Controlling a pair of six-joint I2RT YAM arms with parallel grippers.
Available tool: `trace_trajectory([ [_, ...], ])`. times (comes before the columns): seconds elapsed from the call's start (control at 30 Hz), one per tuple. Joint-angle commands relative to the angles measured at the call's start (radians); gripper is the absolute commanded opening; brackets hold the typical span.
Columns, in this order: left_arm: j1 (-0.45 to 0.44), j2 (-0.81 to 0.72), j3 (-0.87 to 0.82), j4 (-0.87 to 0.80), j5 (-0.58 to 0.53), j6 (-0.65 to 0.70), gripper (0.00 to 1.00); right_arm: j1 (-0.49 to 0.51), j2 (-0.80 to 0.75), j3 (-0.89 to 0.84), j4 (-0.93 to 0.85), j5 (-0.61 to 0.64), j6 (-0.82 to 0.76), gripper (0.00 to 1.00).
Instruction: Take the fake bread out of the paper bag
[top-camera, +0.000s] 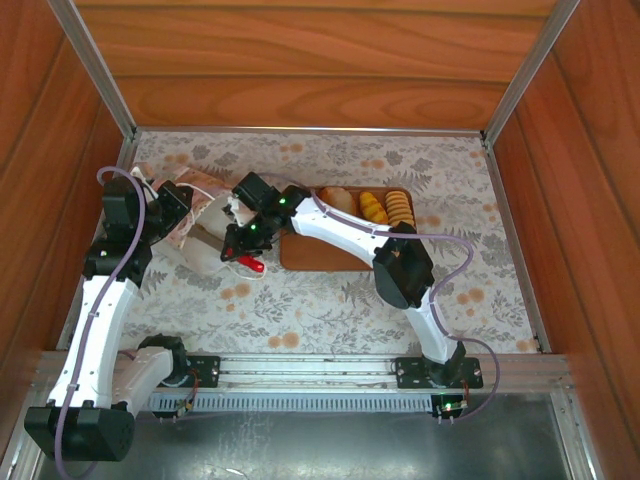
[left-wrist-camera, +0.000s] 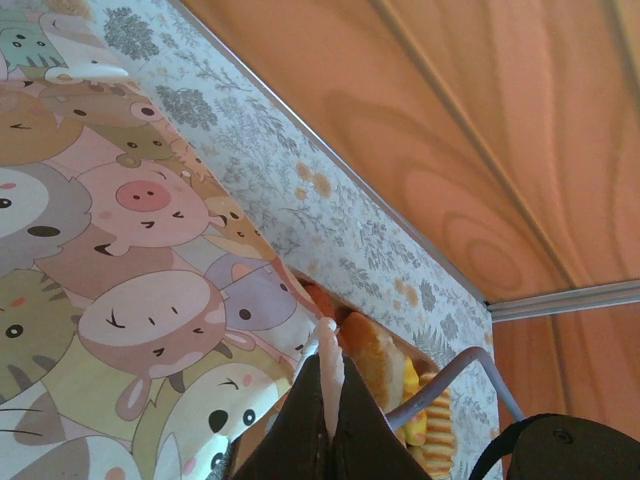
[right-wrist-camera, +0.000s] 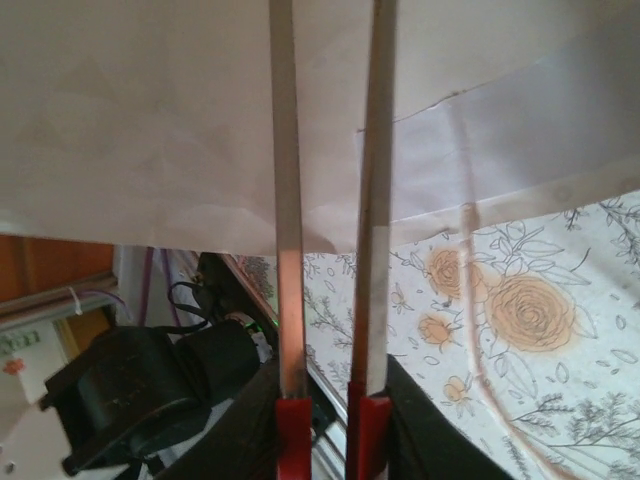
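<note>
Likely the paper bag (top-camera: 205, 230), left of centre in the top view with fake bread (top-camera: 372, 207) on the tray (top-camera: 320, 258) to its right, could tear or slip from the left gripper (left-wrist-camera: 327, 360) pinching its edge if the narrow-set right gripper (right-wrist-camera: 325, 150), holding tongs, tugs hard.

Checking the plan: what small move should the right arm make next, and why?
Probably ease the right gripper into the paper bag: several pastries lie on the tray, more may remain, its tongs stand apart, empty, against white paper, and the left gripper pinches the bag.
</note>
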Motion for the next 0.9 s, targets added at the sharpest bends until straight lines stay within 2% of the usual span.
trace_trajectory([
  [0.0,-0.003,-0.017,-0.003,0.006,0.007,-0.005,0.00,0.004,-0.047,-0.034,0.029,-0.006,-0.012,0.21],
  [0.23,-0.004,-0.029,-0.013,0.005,-0.008,0.000,0.00,0.003,-0.213,-0.152,0.031,0.139,-0.099,0.16],
  [0.47,-0.004,-0.020,-0.012,0.006,-0.006,0.006,0.00,0.023,-0.368,-0.238,-0.124,0.568,-0.295,0.16],
  [0.63,-0.004,-0.013,-0.006,0.006,0.000,0.007,0.00,0.104,-0.344,-0.217,-0.205,0.848,-0.566,0.16],
  [0.7,-0.004,-0.014,-0.004,0.006,0.000,0.006,0.00,0.173,-0.302,-0.219,-0.219,1.007,-0.721,0.16],
  [0.77,-0.004,-0.016,-0.004,0.006,-0.001,0.006,0.00,0.217,-0.259,-0.220,-0.231,1.167,-0.788,0.15],
  [0.87,-0.003,-0.018,-0.005,0.006,-0.003,0.001,0.00,0.245,-0.231,-0.211,-0.241,1.187,-0.826,0.16],
])
